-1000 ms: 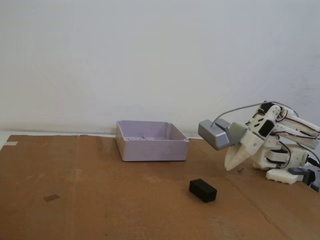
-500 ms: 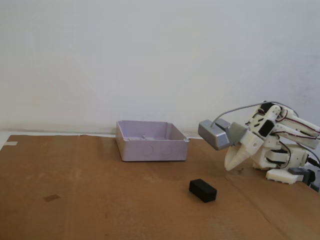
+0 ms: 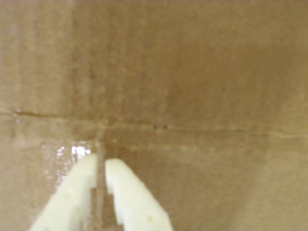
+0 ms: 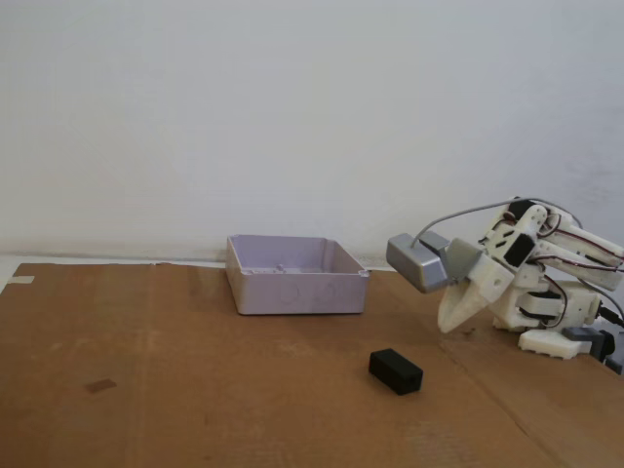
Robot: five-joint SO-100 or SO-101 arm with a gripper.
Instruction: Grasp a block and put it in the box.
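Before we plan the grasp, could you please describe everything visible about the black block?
The black block is a small, matte, rectangular piece with slightly rounded edges, apparently plastic. It lies flat on the brown cardboard surface, turned at an angle, in front of and right of the pale box in the fixed view. Nothing else touches it; the gripper hangs apart from it.

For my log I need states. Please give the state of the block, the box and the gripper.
black block: lying on the cardboard, not grasped.
box: open on top, nothing visible inside.
gripper: nearly closed, holding nothing, low over the cardboard, apart from the block.
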